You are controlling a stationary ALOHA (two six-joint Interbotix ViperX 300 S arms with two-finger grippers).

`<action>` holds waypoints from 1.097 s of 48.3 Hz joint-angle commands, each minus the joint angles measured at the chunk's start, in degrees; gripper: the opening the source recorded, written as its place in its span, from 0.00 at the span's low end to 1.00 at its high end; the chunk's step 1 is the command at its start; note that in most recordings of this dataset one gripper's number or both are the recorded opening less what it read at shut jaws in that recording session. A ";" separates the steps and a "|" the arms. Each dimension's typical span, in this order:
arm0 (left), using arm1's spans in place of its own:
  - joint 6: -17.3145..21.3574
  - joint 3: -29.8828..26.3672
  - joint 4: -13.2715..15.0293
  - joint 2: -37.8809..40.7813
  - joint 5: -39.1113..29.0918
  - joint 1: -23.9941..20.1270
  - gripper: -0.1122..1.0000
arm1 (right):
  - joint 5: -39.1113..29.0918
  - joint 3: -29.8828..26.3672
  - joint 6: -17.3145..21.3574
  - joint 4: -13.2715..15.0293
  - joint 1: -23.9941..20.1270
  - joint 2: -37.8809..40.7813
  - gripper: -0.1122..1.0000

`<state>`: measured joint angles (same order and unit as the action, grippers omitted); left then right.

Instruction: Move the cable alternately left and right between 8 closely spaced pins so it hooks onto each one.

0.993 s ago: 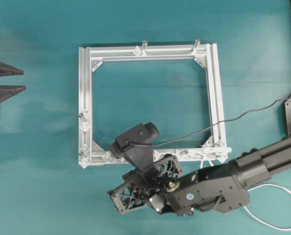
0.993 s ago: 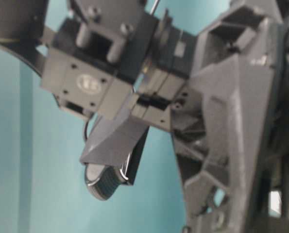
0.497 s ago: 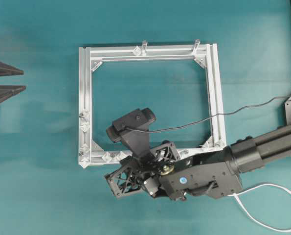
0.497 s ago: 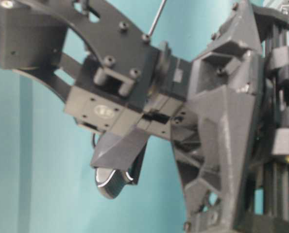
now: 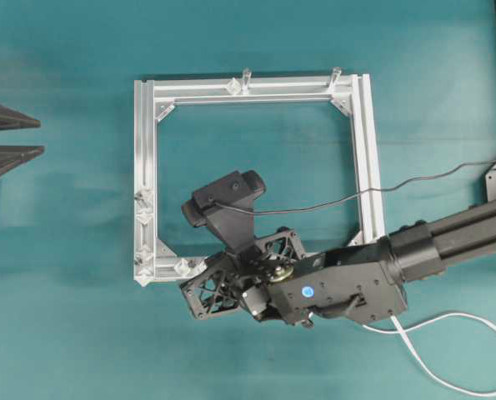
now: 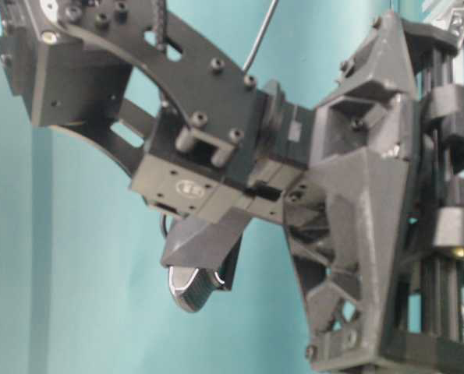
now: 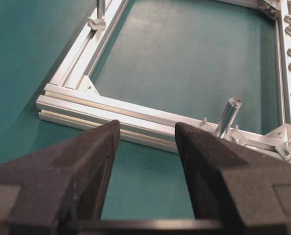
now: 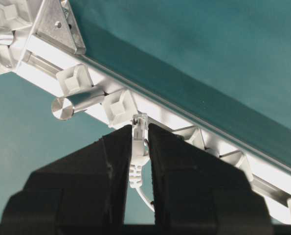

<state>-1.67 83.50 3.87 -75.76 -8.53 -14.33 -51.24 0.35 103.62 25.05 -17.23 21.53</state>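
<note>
Right claw [image 8: 139, 147]: we see it clamped on the cable [image 8: 138, 156] plug, at the frame's [image 5: 145, 167] near rail.
Left claw [image 7: 146, 147]: fingers apart, holding nothing.
Right arm [image 5: 448, 246]: we see it reaching leftward, low over the desk [image 5: 64, 333].

One camera looks straight down on the frame [image 5: 252, 179]; another sits at table level; both wrist cameras face it closely.
</note>
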 commanded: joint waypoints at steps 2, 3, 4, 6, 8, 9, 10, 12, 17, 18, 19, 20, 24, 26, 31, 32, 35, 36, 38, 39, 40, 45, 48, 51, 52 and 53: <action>-0.53 -0.62 -0.18 0.35 0.53 -0.18 0.57 | 0.18 -0.44 -0.09 0.35 0.35 -1.23 0.22; -0.53 -0.62 -0.18 0.35 0.44 -0.18 0.57 | 0.18 -0.53 -0.09 0.35 0.35 -1.23 0.22; -0.53 -0.62 -0.18 0.35 0.44 -0.18 0.57 | 0.18 -0.53 -0.09 0.35 0.35 -1.23 0.22; -0.53 -0.62 -0.18 0.35 0.44 -0.18 0.57 | 0.18 -0.44 -0.09 0.35 0.35 -1.23 0.22; -0.53 -0.62 -0.18 0.35 0.44 -0.18 0.57 | 0.18 -0.53 -0.09 0.35 0.35 -1.23 0.22; -0.53 -0.62 -0.18 0.35 0.44 -0.18 0.57 | 0.26 -0.53 -0.18 0.35 0.35 -1.23 0.22; -0.53 -0.62 -0.18 0.35 0.44 -0.18 0.57 | 0.26 -0.44 -0.09 0.35 0.35 -1.23 0.22; -0.53 -0.62 -0.18 0.35 0.44 -0.18 0.57 | 0.18 -0.53 -0.09 0.35 0.35 -1.23 0.22; -0.53 -0.62 -0.18 0.35 0.44 -0.18 0.57 | 0.26 -0.53 -0.09 0.35 0.35 -1.23 0.22; -0.53 -0.62 -0.18 0.35 0.44 -0.18 0.57 | 0.26 -0.44 -0.09 0.35 0.35 -1.23 0.22; -0.53 -0.62 -0.18 0.35 0.44 -0.18 0.57 | 0.26 -0.44 -0.09 0.35 0.35 -1.23 0.22; -0.53 -0.62 -0.18 0.35 0.44 -0.18 0.57 | 0.26 -0.53 -0.09 0.35 0.35 -1.23 0.22; -0.53 -0.53 -0.18 0.35 0.44 -0.18 0.57 | 0.26 -0.53 -0.09 0.35 0.35 -1.23 0.22; -0.53 -0.53 -0.18 0.35 0.53 -0.18 0.57 | 0.26 -0.53 -0.09 0.35 0.35 -1.23 0.22; -0.53 -0.53 -0.18 0.35 0.44 -0.18 0.57 | 0.00 -0.44 -0.09 0.35 0.35 -1.23 0.22; -0.53 -0.53 -0.18 0.35 0.44 -0.18 0.57 | 0.00 -0.53 -0.09 0.35 0.35 -1.23 0.22; -0.53 -0.53 -0.18 0.35 0.53 -0.18 0.57 | 0.00 -0.53 -0.09 0.35 0.35 -1.23 0.22; -0.53 -0.53 -0.09 0.35 0.53 -0.18 0.57 | -0.09 -0.44 -0.09 0.35 0.35 -1.23 0.22; -0.53 -0.53 -0.18 0.35 0.62 -0.18 0.57 | -0.09 -0.53 -0.18 0.35 0.35 -1.23 0.22; -0.53 -0.53 -0.18 0.35 0.62 -0.18 0.57 | -0.09 -0.53 -0.18 0.35 0.35 -1.23 0.22; -0.53 -0.44 -0.18 0.35 0.62 -0.18 0.57 | -0.09 -0.53 -0.18 0.35 0.35 -1.23 0.22; -0.53 -0.44 -0.18 0.35 0.62 -0.18 0.57 | -0.09 -0.44 -0.26 0.35 0.62 -1.23 0.22; -0.53 -0.44 -0.18 0.26 0.62 -0.18 0.57 | -0.09 -0.35 -0.26 0.35 0.62 -1.23 0.22; -0.53 -0.53 -0.18 0.35 0.62 -0.18 0.58 | -0.09 -0.26 -0.26 0.35 0.79 -1.23 0.22; -0.53 -0.44 -0.18 0.35 0.62 -0.18 0.57 | -0.09 -0.18 -0.26 0.35 0.88 -1.23 0.22; -0.53 -0.44 -0.18 0.35 0.62 -0.18 0.57 | -0.09 -0.18 -0.26 0.35 0.97 -1.32 0.22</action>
<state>-1.67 83.67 3.87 -75.85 -8.44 -14.33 -51.24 0.62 103.45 25.05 -16.61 21.53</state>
